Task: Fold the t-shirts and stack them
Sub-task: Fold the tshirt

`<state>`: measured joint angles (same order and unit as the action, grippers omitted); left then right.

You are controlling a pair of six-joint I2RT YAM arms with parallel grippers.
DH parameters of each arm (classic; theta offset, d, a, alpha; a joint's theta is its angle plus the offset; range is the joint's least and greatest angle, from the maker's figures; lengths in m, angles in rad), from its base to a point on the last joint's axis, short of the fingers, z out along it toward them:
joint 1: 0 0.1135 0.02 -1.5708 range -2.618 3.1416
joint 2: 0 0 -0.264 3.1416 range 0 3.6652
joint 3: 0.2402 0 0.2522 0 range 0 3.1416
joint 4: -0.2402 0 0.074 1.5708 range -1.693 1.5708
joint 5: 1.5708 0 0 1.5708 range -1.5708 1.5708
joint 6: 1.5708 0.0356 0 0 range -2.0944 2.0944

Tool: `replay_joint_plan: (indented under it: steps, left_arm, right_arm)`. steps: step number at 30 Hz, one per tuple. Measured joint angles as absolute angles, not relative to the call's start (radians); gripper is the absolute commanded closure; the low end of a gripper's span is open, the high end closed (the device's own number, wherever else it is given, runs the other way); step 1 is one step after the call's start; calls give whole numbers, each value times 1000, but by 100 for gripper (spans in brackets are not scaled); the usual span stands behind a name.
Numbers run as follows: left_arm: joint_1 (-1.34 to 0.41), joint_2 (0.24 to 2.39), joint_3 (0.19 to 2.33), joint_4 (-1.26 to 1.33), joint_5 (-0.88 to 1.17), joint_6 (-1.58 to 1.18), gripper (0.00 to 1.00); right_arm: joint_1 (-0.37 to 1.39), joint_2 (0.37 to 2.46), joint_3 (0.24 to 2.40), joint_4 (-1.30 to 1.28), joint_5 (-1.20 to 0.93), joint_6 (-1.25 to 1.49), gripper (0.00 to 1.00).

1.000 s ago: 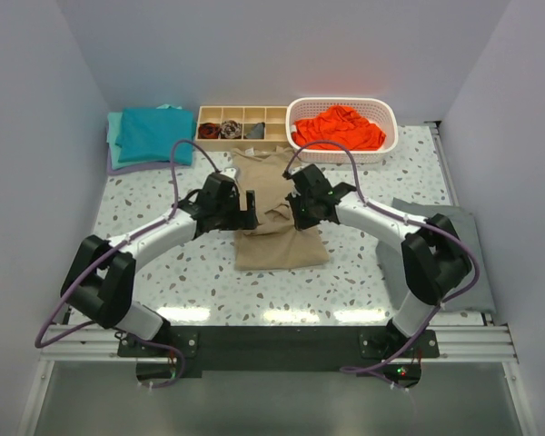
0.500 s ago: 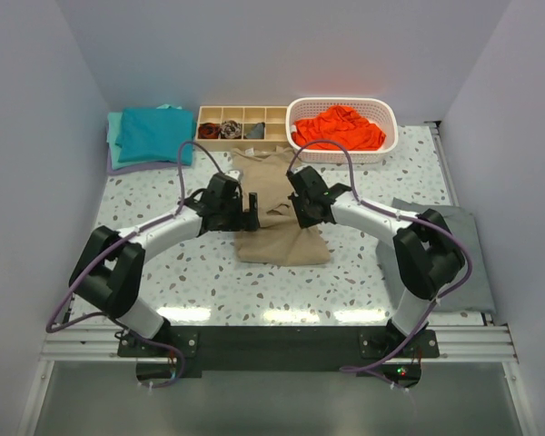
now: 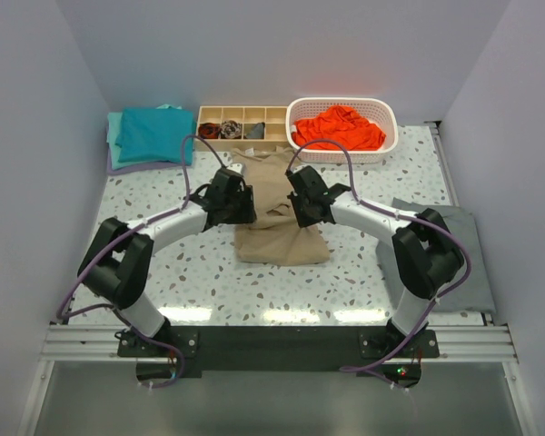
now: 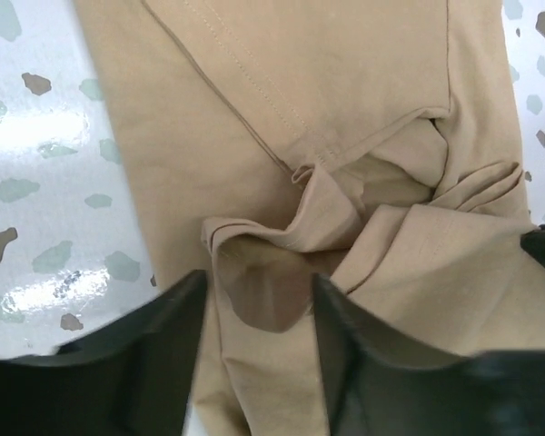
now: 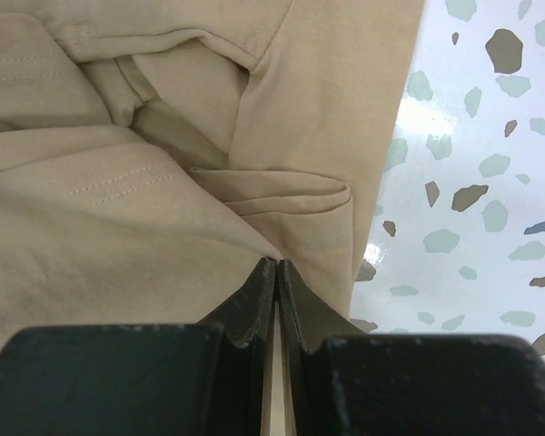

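The tan t-shirt (image 3: 277, 243) lies rumpled and partly folded at the table's middle. My left gripper (image 3: 241, 202) is at its left edge. In the left wrist view its jaws (image 4: 259, 300) stand partly apart, one on either side of a raised fold of the tan t-shirt (image 4: 345, 109). My right gripper (image 3: 302, 207) is at the shirt's right side. Its jaws (image 5: 278, 263) are pressed together on a thin layer of the tan t-shirt (image 5: 118, 209). A folded teal t-shirt (image 3: 150, 134) lies at the back left. An orange-red t-shirt (image 3: 339, 127) is bunched in a basket.
The white basket (image 3: 388, 118) stands at the back right. Beside it is a wooden divided tray (image 3: 272, 116) with small dark rolled socks. A flat dark grey cloth (image 3: 468, 272) lies at the right edge, under the right arm.
My left gripper has moved right onto the shirt's left edge, and its jaws have narrowed around a fold. The right gripper has stayed shut on the cloth, almost still.
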<state>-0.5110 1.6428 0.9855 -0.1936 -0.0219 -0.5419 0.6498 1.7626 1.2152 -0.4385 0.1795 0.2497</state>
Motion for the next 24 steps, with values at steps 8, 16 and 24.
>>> replay_joint_plan:
  steps: [8,16,24]
  left_arm:
    - [-511,1647,986,-177,-31,-538,99]
    - [-511,1665,991,-182,-10,-538,100]
    - [-467,1691,1063,-237,91,-529,100]
  right_arm:
    - [650,1763,1215,-433,168,250,93]
    - [650,1763,1215,-433,168,250,93]
    - [650,1762,1208,-430,180,249,92]
